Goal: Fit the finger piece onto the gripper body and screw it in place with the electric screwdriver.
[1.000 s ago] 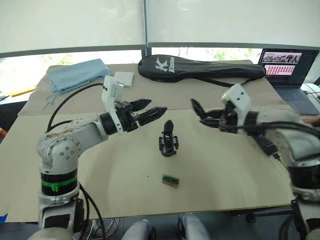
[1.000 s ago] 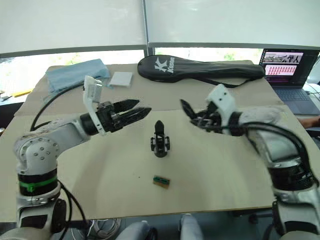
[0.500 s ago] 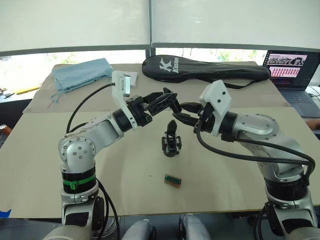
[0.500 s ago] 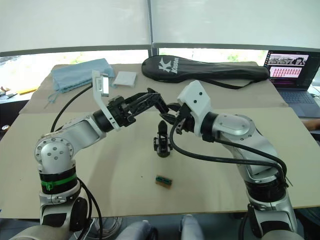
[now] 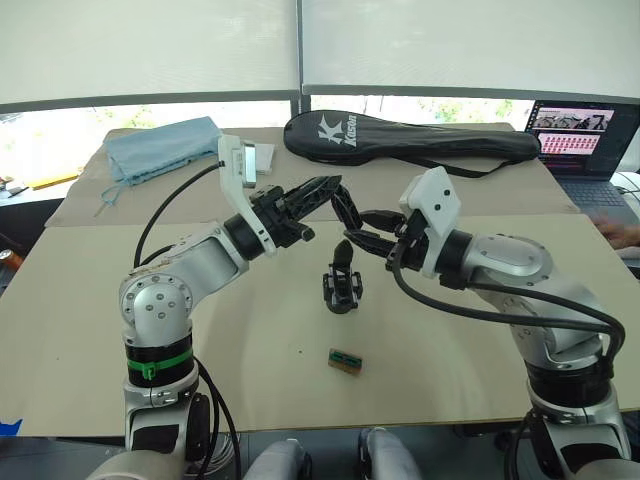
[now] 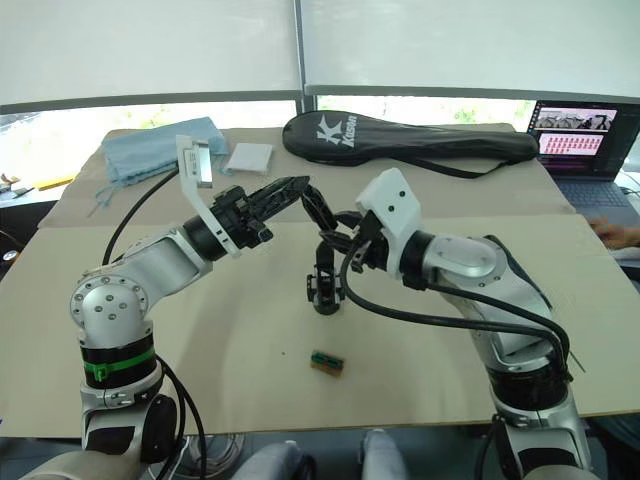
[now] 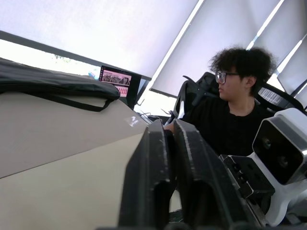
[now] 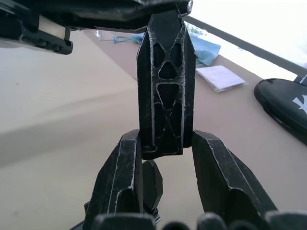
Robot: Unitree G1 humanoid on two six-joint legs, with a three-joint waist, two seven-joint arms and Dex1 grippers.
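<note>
The finger piece (image 8: pixel 165 86), a black pointed wedge with a lattice face, hangs in the air between my two grippers. My right gripper (image 5: pixel 362 228) is shut on its blunt end. My left gripper (image 5: pixel 335 184) has its fingers (image 7: pixel 153 158) pressed close together on the pointed end. Both meet just above the gripper body (image 5: pixel 341 280), a small black mechanism standing upright mid-table with one pointed finger up. The electric screwdriver is mostly hidden behind my right arm.
A small green-and-tan block (image 5: pixel 343 361) lies near the front. At the back are a black racket bag (image 5: pixel 400 137), a blue cloth (image 5: pixel 160 147) and a white pad (image 5: pixel 255 157). A laptop (image 5: pixel 575 135) sits far right, with a person (image 7: pixel 235 115) beyond the table.
The right arm swung inward and met the left above the gripper body. The left gripper's fingers closed from wide open onto the piece that the right gripper holds.
</note>
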